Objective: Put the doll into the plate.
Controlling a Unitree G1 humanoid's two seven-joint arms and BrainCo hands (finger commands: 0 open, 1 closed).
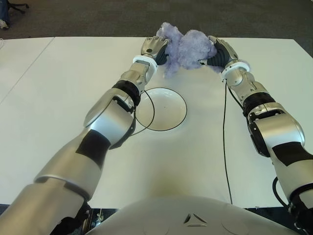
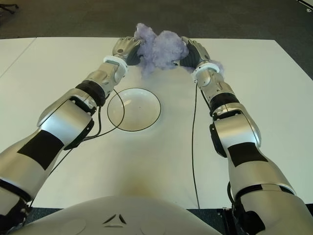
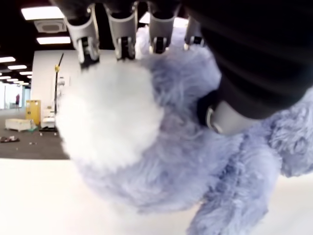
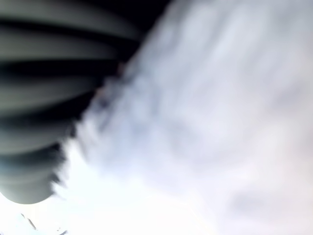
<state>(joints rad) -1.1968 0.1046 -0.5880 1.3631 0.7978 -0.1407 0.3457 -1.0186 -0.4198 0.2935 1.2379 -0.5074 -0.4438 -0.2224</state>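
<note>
Here, closest to me, I see the robot's torso edge at the bottom of the eye views, with bare white counter point(image 1: 195, 161) stretching out ahead. A thin black cable point(image 1: 225, 142) runs up the counter toward the right wrist, at roughly 1 o'clock from the torso. A second cable point(image 1: 149, 115) loops off the left forearm and crosses the left edge of the plate.

The white plate point(image 1: 177, 100) sits a little further out at 12 o'clock, round, shallow and holding nothing. The left forearm passes just beside its left rim.

Beyond the plate, near the far edge of the counter, is the doll point(image 1: 188, 49), a fluffy lavender plush with a paler patch. It is well clear of the plate, at 12 o'clock from it.

My left hand point(image 1: 154, 49) is pressed against the doll's left side. In the left wrist view its fingers point(image 3: 122, 34) curl down over the top of the fur, with the thumb dug into the plush body, so it has a grip.

My right hand point(image 1: 220, 53) is against the doll's right side. The right wrist view is mostly fur with dark fingers point(image 4: 44, 98) lying along it; they seem closed on the doll, though I can't be sure how firmly.

Past the counter's far edge lies dark floor point(image 1: 98, 17).
</note>
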